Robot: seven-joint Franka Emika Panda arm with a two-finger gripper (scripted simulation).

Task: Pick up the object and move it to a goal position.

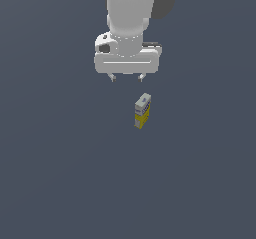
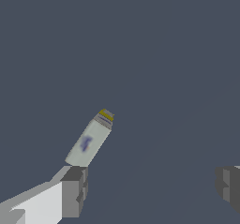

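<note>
The object (image 1: 142, 111) is a small upright box with a yellow lower body and a white-grey top with blue marks, standing on the dark grey floor near the middle of the exterior view. My gripper (image 1: 127, 77) hangs open and empty above it and a little toward the exterior view's left, not touching it. In the wrist view the object (image 2: 89, 141) shows from above, its pale top with a blue mark facing the camera, close by one grey fingertip (image 2: 74, 192). The other fingertip (image 2: 229, 185) stands far apart from it.
The dark grey floor (image 1: 60, 173) spreads flat on all sides. The white arm (image 1: 127, 13) rises above the gripper at the top of the exterior view.
</note>
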